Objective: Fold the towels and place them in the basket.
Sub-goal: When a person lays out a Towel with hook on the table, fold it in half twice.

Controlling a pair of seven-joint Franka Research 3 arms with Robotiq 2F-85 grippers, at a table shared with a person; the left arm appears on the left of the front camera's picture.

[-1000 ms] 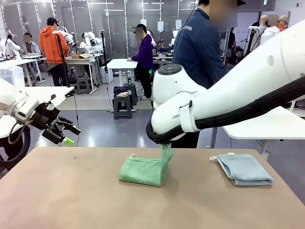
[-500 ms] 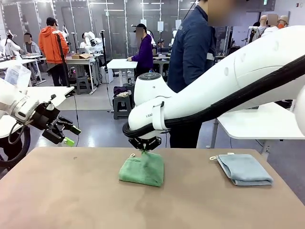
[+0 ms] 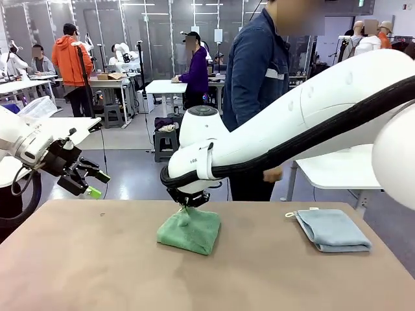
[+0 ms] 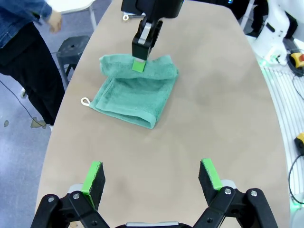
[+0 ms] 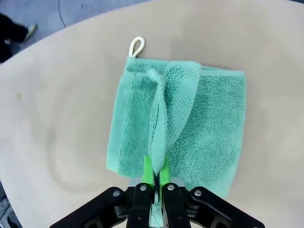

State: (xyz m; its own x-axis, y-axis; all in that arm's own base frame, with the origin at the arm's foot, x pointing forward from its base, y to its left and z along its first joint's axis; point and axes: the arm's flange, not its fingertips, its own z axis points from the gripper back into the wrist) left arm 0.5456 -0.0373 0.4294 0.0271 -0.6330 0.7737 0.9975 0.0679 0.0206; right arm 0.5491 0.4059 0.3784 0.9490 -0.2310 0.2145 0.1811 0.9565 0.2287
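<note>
Right wrist view: my right end effector (image 5: 155,176) is clamped tight on a pinched ridge of the green towel (image 5: 204,123), which lies folded mid-bench (image 3: 97,272); the blue-grey towel (image 3: 334,230) sits folded well apart on my right. Terry looks light, limp and grippy, so I'd expect it to sag and unfold if lifted by one layer; best hold is a pinch through all layers at a folded edge. My left end effector (image 4: 151,176) hangs with fingers spread, holding nothing.
</note>
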